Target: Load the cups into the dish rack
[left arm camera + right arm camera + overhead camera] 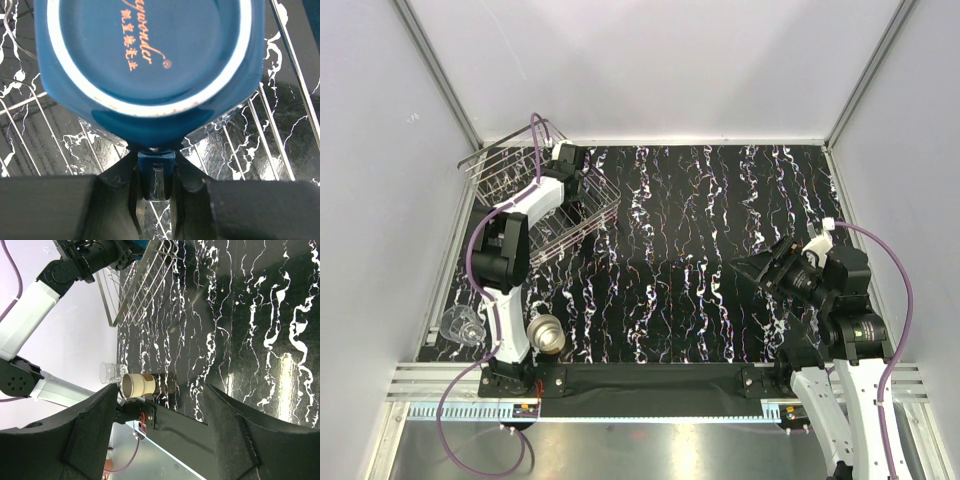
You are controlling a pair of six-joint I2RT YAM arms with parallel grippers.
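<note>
My left gripper (156, 167) is shut on the handle of the dark blue cup (145, 55). The cup's base faces the wrist camera, and the wires of the dish rack (290, 50) lie right beneath it. From above, the left gripper (567, 160) reaches over the silver dish rack (582, 222) at the far left. The beige cup (548, 335) stands upright by the left arm's base. The clear glass cup (461, 325) stands just left of it. My right gripper (757, 268) hovers open at the right, holding nothing. In its wrist view the right gripper (160, 390) faces the beige cup (140, 384) and the clear glass cup (111, 372) far off.
The table (720, 230) is black marble-patterned, with white walls on three sides. The left arm (505, 250) reaches to the rack between the two upright cups. A black strip (650, 380) and a metal rail run along the near edge.
</note>
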